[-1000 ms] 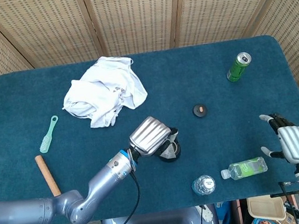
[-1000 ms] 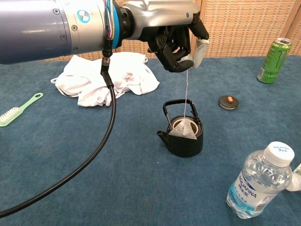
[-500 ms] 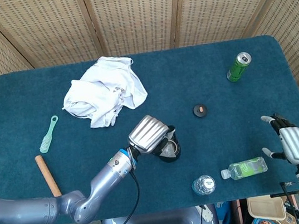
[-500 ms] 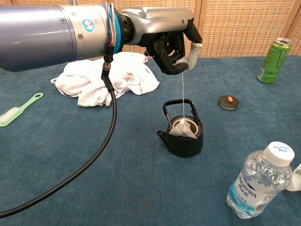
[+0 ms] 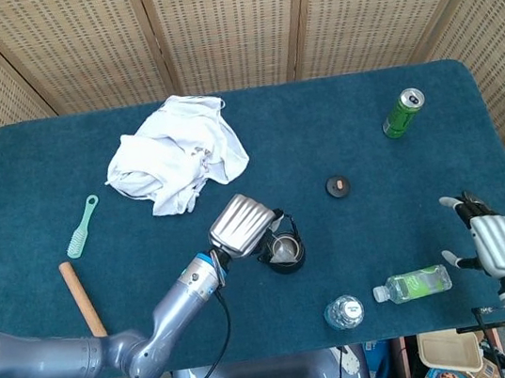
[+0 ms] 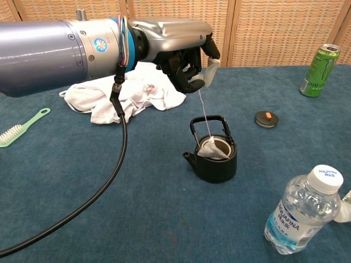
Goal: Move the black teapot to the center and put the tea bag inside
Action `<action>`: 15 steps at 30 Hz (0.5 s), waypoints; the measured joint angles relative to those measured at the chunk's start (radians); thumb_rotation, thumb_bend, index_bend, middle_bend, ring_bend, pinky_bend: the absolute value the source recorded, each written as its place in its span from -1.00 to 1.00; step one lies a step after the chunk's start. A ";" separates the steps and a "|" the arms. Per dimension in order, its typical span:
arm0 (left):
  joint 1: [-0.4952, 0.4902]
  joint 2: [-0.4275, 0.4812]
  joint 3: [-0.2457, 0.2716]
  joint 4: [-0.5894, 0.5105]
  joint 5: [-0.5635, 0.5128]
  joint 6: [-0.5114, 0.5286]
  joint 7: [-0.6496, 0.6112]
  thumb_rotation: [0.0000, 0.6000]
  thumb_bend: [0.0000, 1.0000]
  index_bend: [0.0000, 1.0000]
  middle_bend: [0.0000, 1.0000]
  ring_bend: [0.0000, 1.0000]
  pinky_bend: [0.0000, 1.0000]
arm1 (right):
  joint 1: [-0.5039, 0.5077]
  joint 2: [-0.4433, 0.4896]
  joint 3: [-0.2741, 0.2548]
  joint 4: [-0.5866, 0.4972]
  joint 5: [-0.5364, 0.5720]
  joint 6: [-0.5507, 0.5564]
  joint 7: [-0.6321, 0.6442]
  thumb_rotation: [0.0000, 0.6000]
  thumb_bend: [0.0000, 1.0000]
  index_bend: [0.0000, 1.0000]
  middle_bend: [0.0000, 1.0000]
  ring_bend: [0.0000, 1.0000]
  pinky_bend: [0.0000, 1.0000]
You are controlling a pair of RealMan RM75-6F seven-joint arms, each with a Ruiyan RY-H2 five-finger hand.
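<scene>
Holding: the silver left hand point(image 6: 184, 60) pinches the paper tag of a tea bag string, its dark fingers point(image 6: 186, 82) curled under the palm.
Left arm pose: the grey forearm reaches in from the left, hand above and up-left of the teapot, not touching it.
String: a thin white thread point(image 6: 204, 115) slants from the hand down and right into the pot.
Tea bag: the pale tea bag point(image 6: 214, 149) sits in the pot's open mouth, partly above the rim.
Teapot: the small black cast-iron teapot point(image 6: 214, 161) stands upright near the middle of the blue table point(image 6: 137, 208), spout toward the left in the chest view, hoop handle raised.
View difference: the chest view shows string and bag; the head view shows the bag too, the left hand point(image 5: 237, 225) hiding only part of the teapot point(image 5: 286, 251).
Right hand: the silver right hand point(image 5: 490, 239), seen only in the head view, hovers at the table's right edge, fingers apart, holding nothing.
Nearby: a small round black lid with an orange knob point(image 6: 266, 119) lies right of the pot.
</scene>
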 measured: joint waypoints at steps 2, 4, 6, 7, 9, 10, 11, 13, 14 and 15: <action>0.003 0.001 0.008 -0.005 0.009 0.002 0.000 1.00 0.04 0.19 0.65 0.64 0.58 | 0.000 0.001 -0.001 -0.002 0.001 -0.002 0.000 1.00 -0.34 -0.52 -0.40 -0.39 -0.03; 0.009 0.003 0.019 -0.014 0.025 0.003 -0.003 1.00 0.04 0.19 0.65 0.64 0.58 | -0.001 0.001 -0.002 -0.003 0.003 -0.004 0.000 1.00 -0.34 -0.52 -0.40 -0.39 -0.03; 0.014 0.004 0.030 -0.020 0.045 0.005 -0.003 1.00 0.04 0.19 0.65 0.64 0.58 | -0.001 0.002 -0.003 -0.003 0.004 -0.006 0.000 1.00 -0.34 -0.52 -0.40 -0.39 -0.03; 0.019 0.005 0.037 -0.022 0.062 0.010 -0.003 1.00 0.04 0.19 0.65 0.64 0.58 | -0.002 0.002 -0.003 -0.003 0.004 -0.006 0.000 1.00 -0.34 -0.52 -0.40 -0.39 -0.03; 0.027 0.004 0.049 -0.026 0.090 0.020 -0.003 1.00 0.04 0.19 0.65 0.64 0.58 | -0.003 0.002 -0.004 -0.004 0.004 -0.006 0.000 1.00 -0.34 -0.52 -0.40 -0.39 -0.03; 0.033 0.003 0.059 -0.029 0.110 0.026 -0.003 1.00 0.04 0.19 0.64 0.64 0.58 | -0.003 0.002 -0.004 -0.004 0.004 -0.006 0.000 1.00 -0.34 -0.52 -0.40 -0.39 -0.03; 0.039 0.002 0.067 -0.031 0.124 0.030 -0.004 1.00 0.04 0.19 0.64 0.63 0.58 | -0.003 0.002 -0.004 -0.004 0.004 -0.006 0.000 1.00 -0.34 -0.52 -0.40 -0.39 -0.03; 0.051 0.003 0.084 -0.037 0.153 0.037 -0.008 1.00 0.04 0.19 0.64 0.63 0.58 | -0.003 0.002 -0.005 -0.004 0.004 -0.008 0.000 1.00 -0.34 -0.52 -0.40 -0.39 -0.03; 0.056 0.003 0.090 -0.040 0.164 0.040 -0.009 1.00 0.04 0.19 0.64 0.63 0.58 | -0.003 0.002 -0.005 -0.004 0.004 -0.009 -0.001 1.00 -0.34 -0.52 -0.40 -0.39 -0.03; 0.060 0.003 0.096 -0.042 0.174 0.042 -0.010 1.00 0.04 0.19 0.64 0.63 0.58 | -0.003 0.002 -0.006 -0.005 0.003 -0.010 -0.001 1.00 -0.34 -0.52 -0.40 -0.39 -0.03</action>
